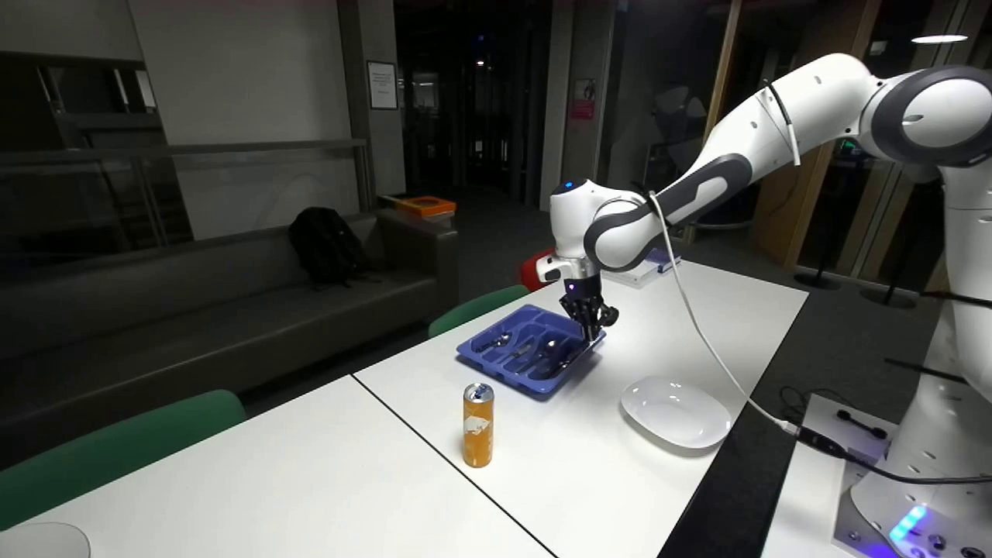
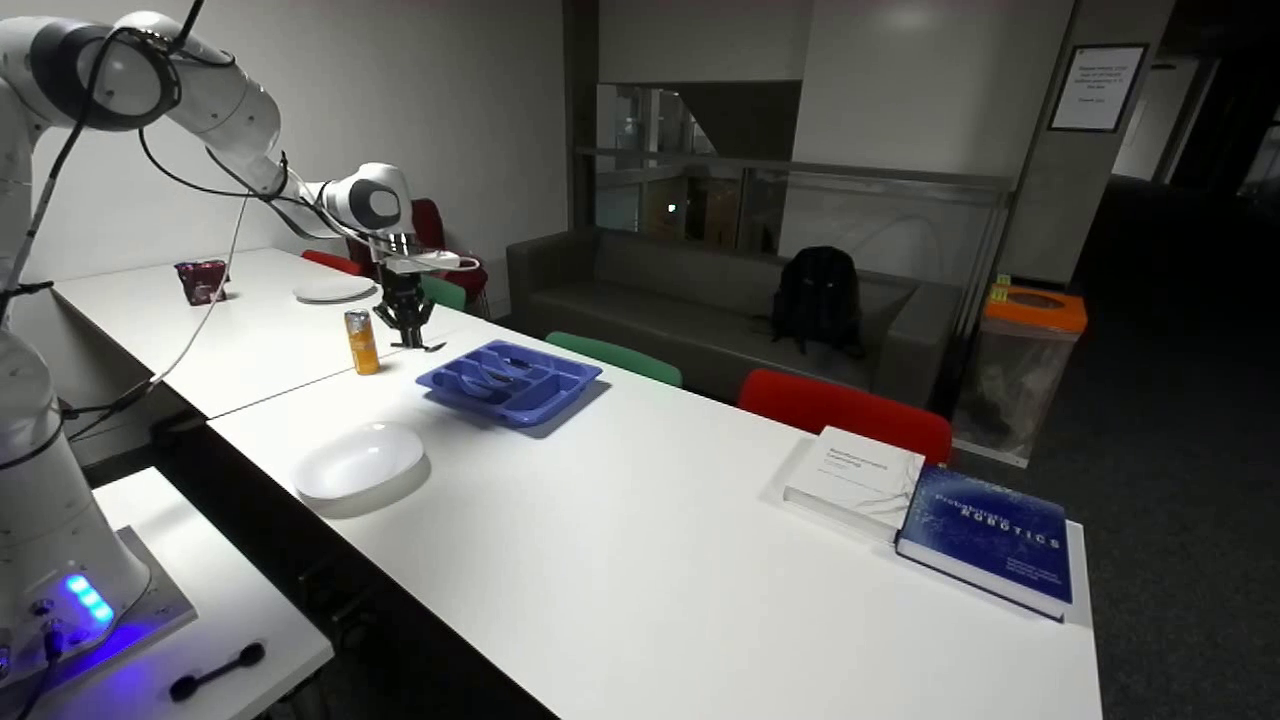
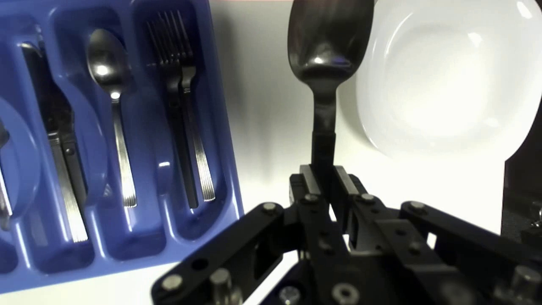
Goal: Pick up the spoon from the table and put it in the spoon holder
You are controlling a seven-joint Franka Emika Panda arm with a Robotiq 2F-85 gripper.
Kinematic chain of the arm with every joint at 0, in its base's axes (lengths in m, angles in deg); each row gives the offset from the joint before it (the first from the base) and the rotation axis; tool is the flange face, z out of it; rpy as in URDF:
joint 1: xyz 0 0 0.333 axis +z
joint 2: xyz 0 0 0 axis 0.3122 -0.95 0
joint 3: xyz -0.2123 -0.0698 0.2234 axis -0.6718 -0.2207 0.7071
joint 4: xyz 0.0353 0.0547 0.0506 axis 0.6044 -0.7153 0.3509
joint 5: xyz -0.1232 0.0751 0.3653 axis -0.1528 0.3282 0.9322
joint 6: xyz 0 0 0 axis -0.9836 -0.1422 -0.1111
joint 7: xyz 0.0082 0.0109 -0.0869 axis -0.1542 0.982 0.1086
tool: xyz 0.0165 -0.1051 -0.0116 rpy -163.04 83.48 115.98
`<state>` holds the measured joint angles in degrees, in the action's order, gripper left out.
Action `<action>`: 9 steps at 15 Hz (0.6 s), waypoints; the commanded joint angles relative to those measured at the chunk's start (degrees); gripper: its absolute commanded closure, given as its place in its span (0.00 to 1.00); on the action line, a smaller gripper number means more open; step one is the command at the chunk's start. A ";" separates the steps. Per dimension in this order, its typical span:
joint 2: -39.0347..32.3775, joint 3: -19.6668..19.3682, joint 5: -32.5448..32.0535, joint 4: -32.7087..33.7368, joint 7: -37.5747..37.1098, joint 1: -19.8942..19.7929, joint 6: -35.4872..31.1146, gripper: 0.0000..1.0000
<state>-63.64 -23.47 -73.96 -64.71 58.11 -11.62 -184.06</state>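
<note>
The spoon is dark metal with its bowl pointing up the wrist view. My gripper is shut on its handle; the handle's end is hidden between the fingers. In an exterior view the spoon shows as a thin dark shape under the gripper. The blue spoon holder lies to the left in the wrist view, with knives, another spoon and forks in its compartments. In an exterior view the gripper appears at the edge of the holder. The spoon is held above the white table.
A white plate lies right of the spoon; it also shows in both exterior views. An orange can stands near the holder. Two books lie at the table's end. A cable hangs from the arm.
</note>
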 commanded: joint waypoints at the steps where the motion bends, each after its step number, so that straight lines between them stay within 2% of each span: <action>1: -4.24 0.70 -0.62 7.17 5.23 -1.18 1.92 0.97; 9: -13.07 0.98 1.32 18.82 13.20 -2.76 2.30 0.97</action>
<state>-73.73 -23.42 -73.84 -51.77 67.58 -13.03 -183.82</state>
